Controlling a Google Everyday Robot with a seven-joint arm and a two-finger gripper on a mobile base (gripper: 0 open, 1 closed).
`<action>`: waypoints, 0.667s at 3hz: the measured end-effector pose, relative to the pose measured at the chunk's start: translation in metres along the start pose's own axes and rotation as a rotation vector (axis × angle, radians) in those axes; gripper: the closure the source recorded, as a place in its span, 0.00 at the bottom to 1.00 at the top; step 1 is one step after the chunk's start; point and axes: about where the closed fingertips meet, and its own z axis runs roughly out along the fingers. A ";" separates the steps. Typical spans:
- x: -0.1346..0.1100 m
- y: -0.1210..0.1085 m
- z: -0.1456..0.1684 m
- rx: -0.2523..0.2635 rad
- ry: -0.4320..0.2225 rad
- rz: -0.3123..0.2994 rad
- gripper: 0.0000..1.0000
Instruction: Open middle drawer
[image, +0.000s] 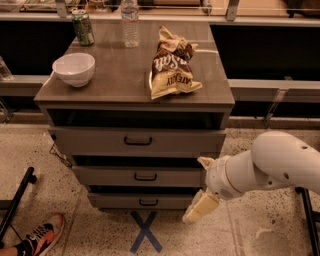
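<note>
The grey wood-grain cabinet has three drawers stacked under its top. The middle drawer (140, 176), with a small black bar handle (145, 176), sits between the wider top drawer (137, 141) and the narrower bottom drawer (145, 201). All three fronts look closed. My gripper (200, 207) hangs at the end of the white arm (270, 167), low at the cabinet's front right corner. It is level with the bottom drawer, right of and below the middle handle, and not touching it.
On the cabinet top are a white bowl (74, 68), a green can (82, 27), a water bottle (130, 22) and a chip bag (172, 65). A blue tape X (145, 231) marks the floor. A shoe (42, 235) and a black leg (17, 200) are at the lower left.
</note>
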 end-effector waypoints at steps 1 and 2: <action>0.000 0.002 -0.001 -0.008 0.003 -0.001 0.00; 0.010 0.003 0.037 -0.066 0.023 0.015 0.00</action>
